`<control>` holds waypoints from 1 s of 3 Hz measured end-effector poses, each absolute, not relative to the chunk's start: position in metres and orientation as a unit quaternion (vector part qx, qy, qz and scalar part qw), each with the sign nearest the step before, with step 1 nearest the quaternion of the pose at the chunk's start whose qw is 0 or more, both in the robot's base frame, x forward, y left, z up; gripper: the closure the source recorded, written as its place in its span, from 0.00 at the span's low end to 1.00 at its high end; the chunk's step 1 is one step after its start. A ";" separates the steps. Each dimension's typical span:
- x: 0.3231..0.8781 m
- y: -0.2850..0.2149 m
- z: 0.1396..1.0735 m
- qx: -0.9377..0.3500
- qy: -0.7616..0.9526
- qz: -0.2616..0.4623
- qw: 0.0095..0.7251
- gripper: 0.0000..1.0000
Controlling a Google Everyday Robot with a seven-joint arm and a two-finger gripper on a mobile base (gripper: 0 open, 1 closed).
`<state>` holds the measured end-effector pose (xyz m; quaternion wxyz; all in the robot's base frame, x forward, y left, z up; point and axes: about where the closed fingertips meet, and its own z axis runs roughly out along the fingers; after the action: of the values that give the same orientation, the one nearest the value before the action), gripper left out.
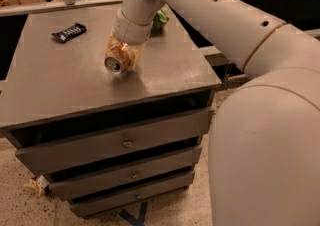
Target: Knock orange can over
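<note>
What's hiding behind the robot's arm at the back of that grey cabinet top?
A green bag peeks out; the arm covers the rest of it. The gripper is in front, at the tipped orange can.

On the cabinet (60, 85) are one orange can (115, 64), one snack wrapper (69, 32) and one green bag (161, 18). One gripper (121, 56) hangs over the cabinet top. The cabinet has three drawers (125, 142).

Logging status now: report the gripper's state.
Gripper: at the tipped orange can on the cabinet top; open, closed or holding cannot be told.
</note>
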<state>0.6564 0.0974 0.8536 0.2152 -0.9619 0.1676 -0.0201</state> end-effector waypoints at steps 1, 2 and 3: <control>0.656 0.097 0.854 -0.961 0.170 -0.016 0.218 0.13; 0.657 0.095 0.855 -0.960 0.173 -0.014 0.219 0.00; 0.657 0.095 0.855 -0.960 0.174 -0.013 0.220 0.00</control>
<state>0.6568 0.0949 0.8552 0.2199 -0.9598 0.1741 -0.0126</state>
